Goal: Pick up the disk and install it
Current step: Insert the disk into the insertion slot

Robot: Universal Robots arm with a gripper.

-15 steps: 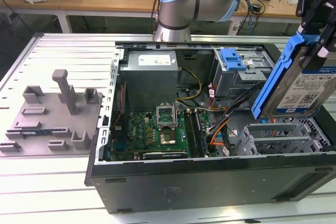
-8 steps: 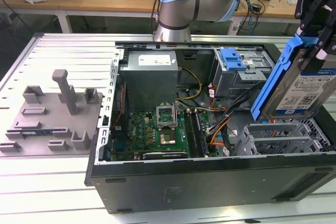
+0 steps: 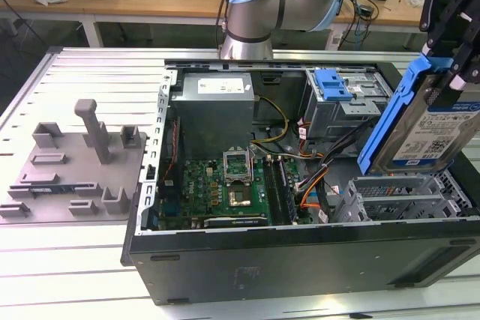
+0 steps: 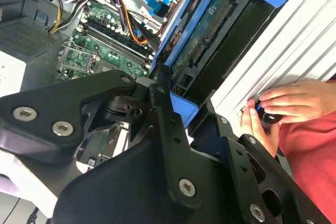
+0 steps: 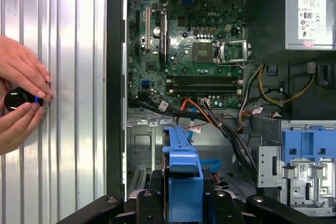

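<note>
The disk (image 3: 421,121), a silver drive with a white-and-blue label in a bright blue carrier frame, hangs tilted on edge above the open computer case (image 3: 300,260) at the exterior view's right. My gripper (image 3: 448,73) comes down from above and is shut on its upper part. The disk is over the metal drive cage (image 3: 405,196) and is not seated in it. In the second wrist view the disk (image 4: 210,30) shows its green circuit side, with the black fingers (image 4: 164,109) clamping the blue frame. In the first wrist view the disk (image 5: 182,174) is seen edge-on between the jaws.
A grey fixture plate (image 3: 75,162) with upright posts lies on the exterior view's left. Inside the case are the motherboard (image 3: 225,185), power supply (image 3: 214,106), loose cables (image 3: 315,174) and a blue latch piece (image 3: 332,84). A person's hands (image 5: 21,98) rest on a black knob beside the case.
</note>
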